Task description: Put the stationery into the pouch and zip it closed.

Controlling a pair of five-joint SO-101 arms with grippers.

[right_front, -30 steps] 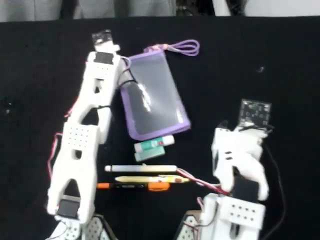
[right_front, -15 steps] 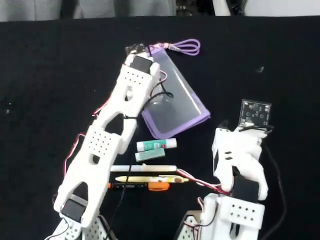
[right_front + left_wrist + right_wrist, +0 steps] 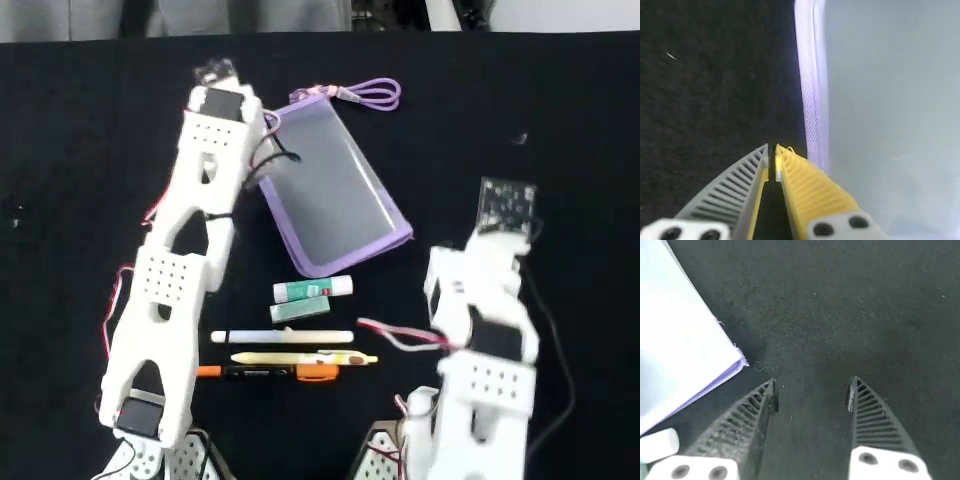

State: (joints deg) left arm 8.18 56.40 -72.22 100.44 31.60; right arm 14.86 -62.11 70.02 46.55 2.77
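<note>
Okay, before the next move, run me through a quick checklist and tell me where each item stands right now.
1. Stationery inside pouch: not ok; glue stick and white pen lie on the table outside it.
2. Pouch mouth open: cannot tell.
3. Left pincer free: ok; shut, beside the pouch's purple edge.
4. Right pincer ready: ok; open above bare table near a pouch corner.

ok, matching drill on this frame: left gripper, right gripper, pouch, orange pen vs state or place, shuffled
1 left gripper
2 right gripper
3 pouch
4 orange pen

a open over bare table
b lying beside the yellow pen
c shut, beside the pouch's purple edge
d purple loop at one corner

Pairs: 1-c, 2-a, 3-d, 4-b
</note>
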